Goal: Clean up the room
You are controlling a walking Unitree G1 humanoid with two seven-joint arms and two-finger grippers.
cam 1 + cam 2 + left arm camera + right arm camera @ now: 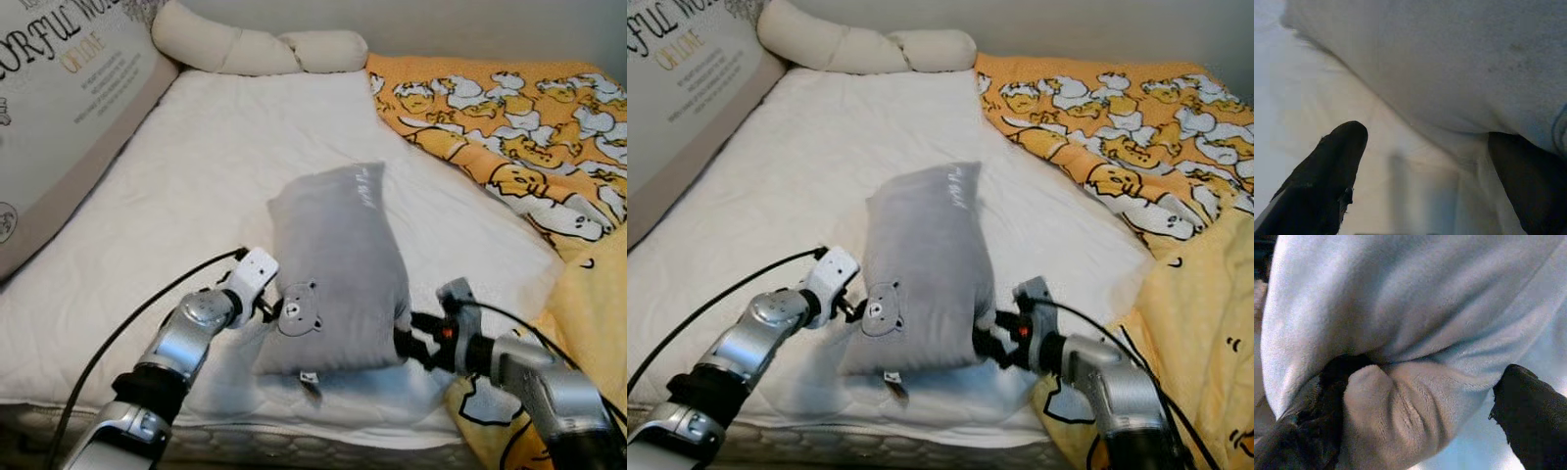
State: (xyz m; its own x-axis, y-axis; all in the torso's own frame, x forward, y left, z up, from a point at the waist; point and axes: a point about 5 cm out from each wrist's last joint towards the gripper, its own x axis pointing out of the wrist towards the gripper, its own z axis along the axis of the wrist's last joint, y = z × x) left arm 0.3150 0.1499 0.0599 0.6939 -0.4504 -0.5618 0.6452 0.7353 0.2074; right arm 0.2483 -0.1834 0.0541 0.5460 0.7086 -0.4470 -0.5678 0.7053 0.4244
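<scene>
A grey pillow with a small bear face lies lengthwise on the white mattress, its near end by the bed's front edge. My left gripper touches the pillow's near left side beside the bear face. In the left wrist view its black fingers are spread open, with the pillow's underside just above them. My right gripper presses into the near right side. In the right wrist view its fingers are spread open, one pushing into the pillow.
A yellow egg-print blanket covers the bed's right side and drapes over the front right corner. A cream bolster lies along the head of the bed. A large lettered cushion leans at the left.
</scene>
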